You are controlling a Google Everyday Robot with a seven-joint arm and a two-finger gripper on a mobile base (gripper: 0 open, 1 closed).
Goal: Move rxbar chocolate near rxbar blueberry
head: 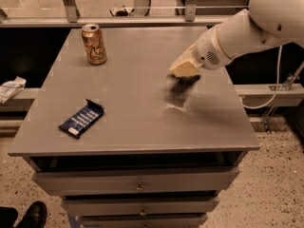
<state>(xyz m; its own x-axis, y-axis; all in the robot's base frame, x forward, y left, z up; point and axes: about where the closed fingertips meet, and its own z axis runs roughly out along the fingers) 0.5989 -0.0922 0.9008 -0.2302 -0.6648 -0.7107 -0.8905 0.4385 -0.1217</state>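
Note:
The rxbar blueberry (81, 119), a dark blue bar with white lettering, lies flat near the table's front left. My gripper (180, 82) is over the middle right of the grey table (137, 137), a hand's width above its surface and well to the right of the blue bar. It is shut on a dark, blurred flat shape, the black rxbar chocolate (176, 90), which hangs under it. No other black bar shows on the table.
A bronze drink can (94, 44) stands upright at the back left. My white arm (237, 34) reaches in from the right over the table's right edge. Drawers (137, 186) sit below the front edge. A shoe (32, 216) is on the floor at the lower left.

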